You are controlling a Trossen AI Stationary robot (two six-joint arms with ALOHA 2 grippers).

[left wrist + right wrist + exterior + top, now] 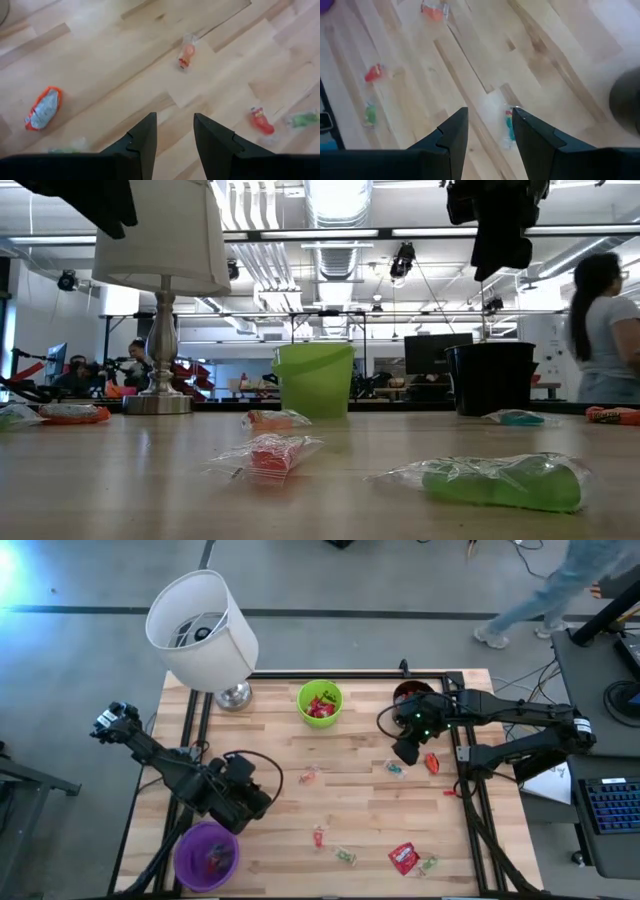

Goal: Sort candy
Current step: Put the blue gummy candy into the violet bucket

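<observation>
Small wrapped candy lies scattered on the wooden table: an orange-red piece (310, 775), a teal-green one (395, 768), an orange one (432, 762), a red flat packet (404, 857) and several more along the near edge. My left gripper (252, 808) hangs open above the table's left half, beside the purple cup (205, 855); its wrist view shows an orange-red piece (186, 52) ahead of the fingers. My right gripper (405, 751) hangs open above the teal-green candy (509, 125), which shows between its fingers, near the black cup (410, 695).
A green cup (320, 703) holding red candy stands at the far middle. A white-shaded lamp (203, 630) stands at the far left corner. A black metal frame (462, 780) edges the table on the right. A person (600, 330) stands in the room beyond.
</observation>
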